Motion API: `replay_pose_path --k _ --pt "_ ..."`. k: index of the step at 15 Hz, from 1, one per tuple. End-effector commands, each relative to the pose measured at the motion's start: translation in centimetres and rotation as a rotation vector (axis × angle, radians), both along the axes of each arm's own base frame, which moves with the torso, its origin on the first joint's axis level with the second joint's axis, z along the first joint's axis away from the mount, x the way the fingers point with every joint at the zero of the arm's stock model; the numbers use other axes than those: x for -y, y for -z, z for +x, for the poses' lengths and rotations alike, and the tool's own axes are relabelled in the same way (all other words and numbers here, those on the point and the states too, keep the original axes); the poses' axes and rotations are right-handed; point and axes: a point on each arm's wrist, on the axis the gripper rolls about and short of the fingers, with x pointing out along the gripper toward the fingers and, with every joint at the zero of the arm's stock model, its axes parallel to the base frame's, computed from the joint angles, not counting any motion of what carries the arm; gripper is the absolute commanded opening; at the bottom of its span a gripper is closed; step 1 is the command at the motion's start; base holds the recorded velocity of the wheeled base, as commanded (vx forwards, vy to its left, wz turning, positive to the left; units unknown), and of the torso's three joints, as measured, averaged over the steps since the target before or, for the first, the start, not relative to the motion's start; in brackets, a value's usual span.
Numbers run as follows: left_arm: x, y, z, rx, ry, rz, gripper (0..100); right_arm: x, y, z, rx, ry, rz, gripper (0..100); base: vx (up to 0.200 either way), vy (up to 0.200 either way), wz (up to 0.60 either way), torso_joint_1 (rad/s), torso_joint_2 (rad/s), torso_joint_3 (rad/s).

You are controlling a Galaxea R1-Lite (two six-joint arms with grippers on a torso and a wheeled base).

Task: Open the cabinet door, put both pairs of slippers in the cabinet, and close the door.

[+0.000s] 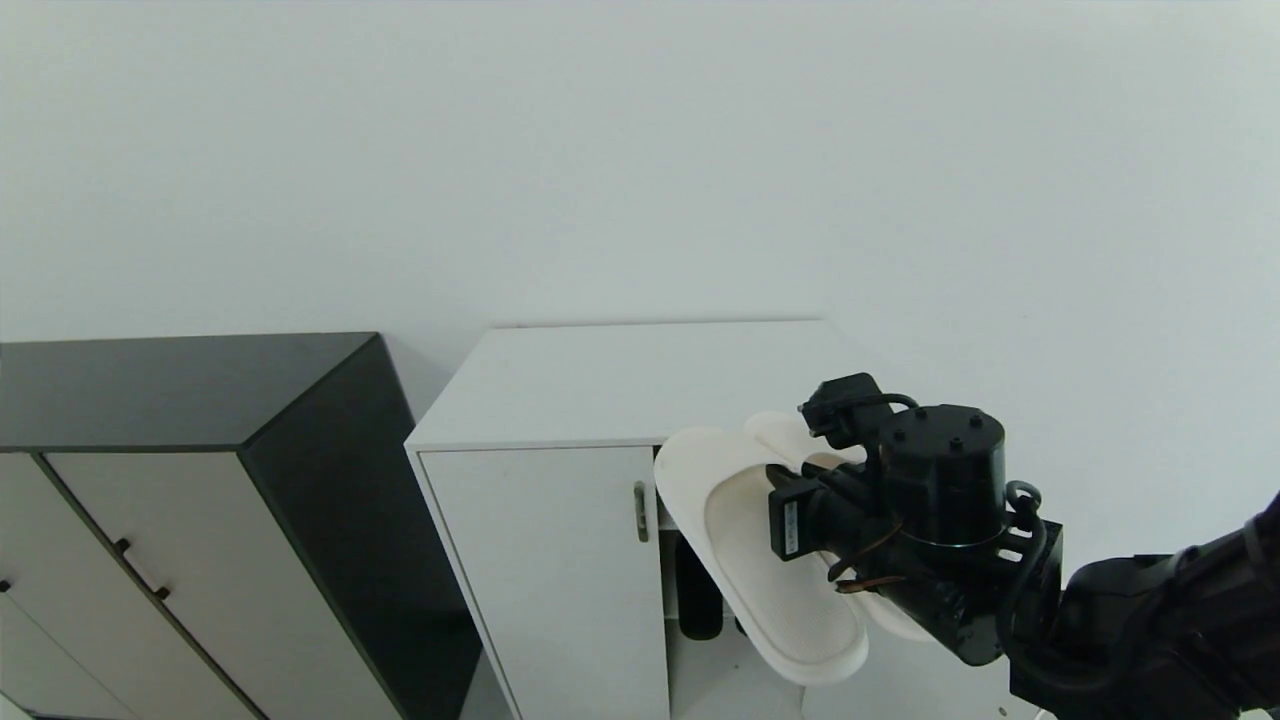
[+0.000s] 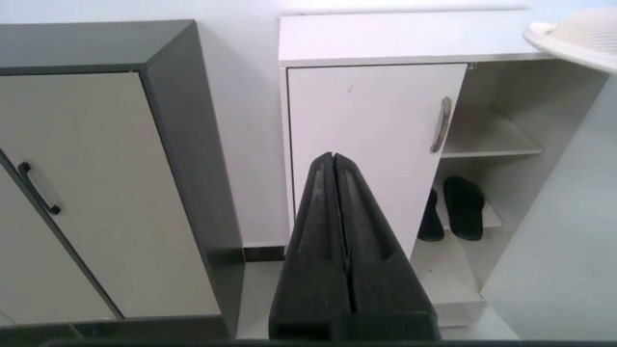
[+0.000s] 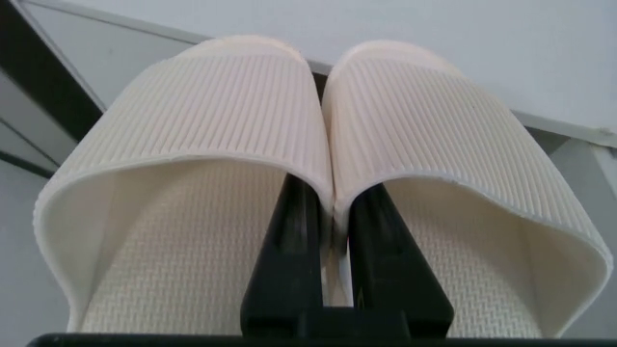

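In the head view, a white cabinet (image 1: 620, 380) is seen against the wall. Its left door (image 1: 550, 570) is closed and carries a small handle (image 1: 640, 511), while its right half stands open. A pair of cream slippers (image 1: 780, 590) is held by the right jaws in front of that open half, clear of the shelves, with the upper sides facing the camera and the toes pointing up toward the cabinet's top edge. A pair of black slippers (image 1: 698, 590) is partly visible inside the cabinet, low down, just behind the edge of the closed door. A dark cabinet (image 1: 180, 385) with pale fronts is placed just beside the white one, on the left.

In the left wrist view, the left jaws are pressed fully together and nothing is held between them. The white cabinet (image 2: 405, 39) is shown ahead with its closed door (image 2: 366, 145) and handle (image 2: 442, 123). In the open compartment a bare shelf (image 2: 487, 140) is seen above, and the black slippers (image 2: 463, 205) are laid side by side on the level below. An edge of one cream slipper (image 2: 578, 34) is caught at the picture's corner. The dark cabinet (image 2: 96, 43) is also shown.

In the right wrist view, the cream slippers (image 3: 212, 116) are seen side by side and touching. The right jaws are closed on their adjoining inner walls, one finger (image 3: 289, 251) being slid under each ribbed strap.
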Motion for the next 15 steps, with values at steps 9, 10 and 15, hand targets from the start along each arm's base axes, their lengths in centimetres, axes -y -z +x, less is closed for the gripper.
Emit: replay_pose_path --k 9,10,15 --pt "0.00 0.00 0.00 0.000 -0.001 -0.003 0 0.02 0.71 -0.07 -0.011 -0.002 -0.012 0 0.000 0.000 0.00 -0.138 0.33 0.191" --pt "0.00 0.00 0.00 0.000 -0.001 -0.003 0 0.02 0.71 -0.07 -0.010 -0.002 -0.014 0 0.000 0.000 0.00 -0.222 0.56 0.325" --pt "0.00 0.00 0.00 0.000 -0.001 -0.004 0 0.04 0.92 -0.09 -0.016 -0.004 -0.019 0 0.000 0.000 0.00 -0.209 0.53 0.319"
